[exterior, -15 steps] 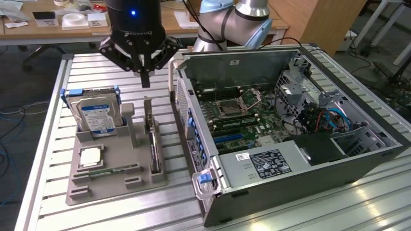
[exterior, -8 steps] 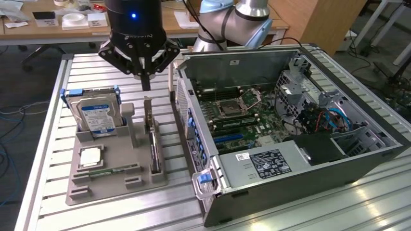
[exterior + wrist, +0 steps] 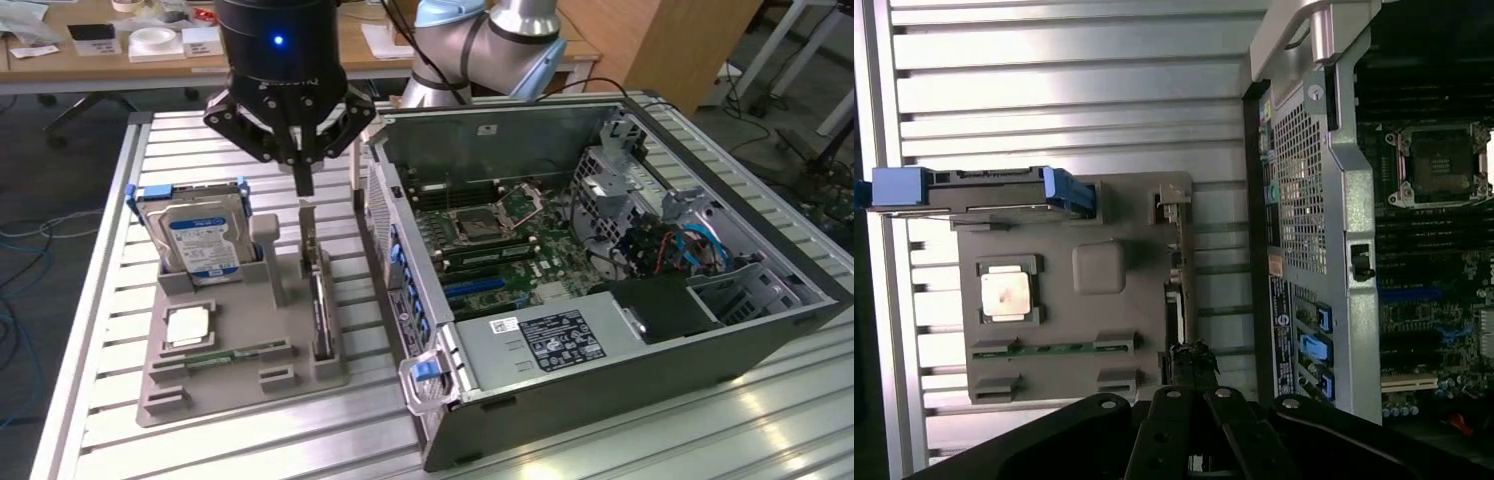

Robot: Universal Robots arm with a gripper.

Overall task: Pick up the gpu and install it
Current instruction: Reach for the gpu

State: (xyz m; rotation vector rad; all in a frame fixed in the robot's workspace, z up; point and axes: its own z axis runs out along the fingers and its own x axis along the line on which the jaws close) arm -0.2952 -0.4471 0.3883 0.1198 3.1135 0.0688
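Gripper [image 3: 304, 187], fingers pinched together, hangs directly above the far end of the gpu [image 3: 319, 300], which stands on edge in the grey tray [image 3: 220, 385], long axis near-to-far, on the exterior view's left of the open case [image 3: 601, 400].

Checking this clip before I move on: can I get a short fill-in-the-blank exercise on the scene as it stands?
1. The gpu stands on edge in the grey holder, beside the computer case, whose side is ____.
2. The gripper, fingers ____, hangs right above the gpu.
3. The hard drive in the same holder is framed in ____ plastic.
Missing words: open; shut; blue.
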